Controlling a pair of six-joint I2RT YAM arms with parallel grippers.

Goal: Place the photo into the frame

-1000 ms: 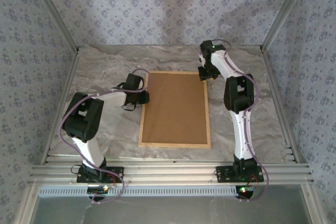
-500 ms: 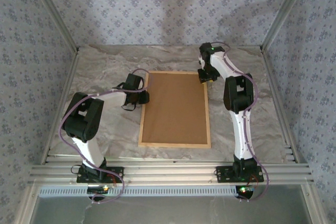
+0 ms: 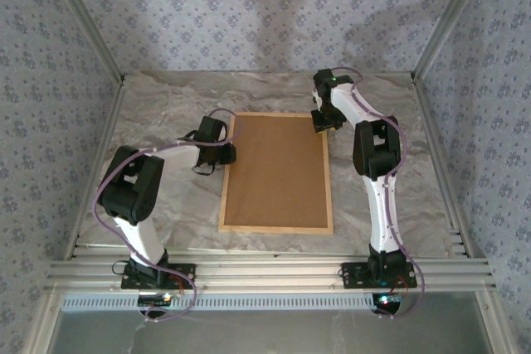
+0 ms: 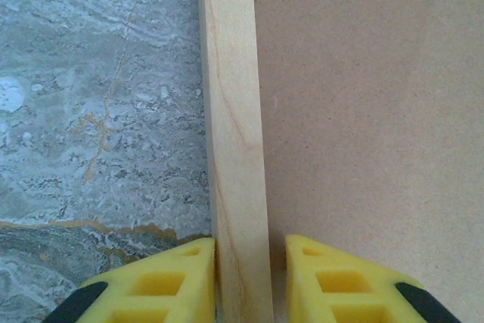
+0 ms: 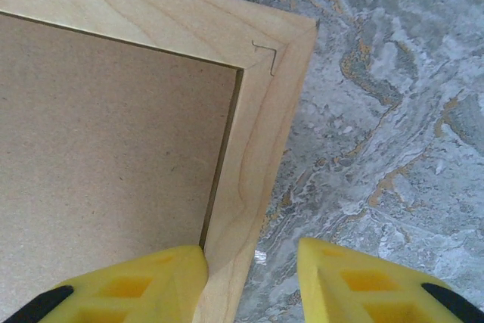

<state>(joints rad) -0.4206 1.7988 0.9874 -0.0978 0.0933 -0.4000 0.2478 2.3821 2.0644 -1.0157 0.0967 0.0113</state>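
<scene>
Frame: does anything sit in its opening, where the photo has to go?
Yes. A brown backing board lies inside the frame and fills it from rail to rail, covering the whole opening.

L gripper (image 4: 245, 251) part-open; R gripper (image 5: 251, 255) part-open

Top view: dim-ish, flat diffuse light from above, cool blue cast, low-res and soft all over. Broad blurry shadows at upper centre on the wallpapered back wall (image 3: 265, 14); shadows on the marble table (image 3: 166, 113) barely register. No glare.

Wrist views are much brighter with even light; wood grain of the frame (image 4: 234, 111) and the marble veins are sharp. Thin dark shadow line along the rail's inner edge by the backing board (image 5: 98, 134). Yellow fingertips (image 4: 162, 285) at the bottom edge are slightly out of focus.
</scene>
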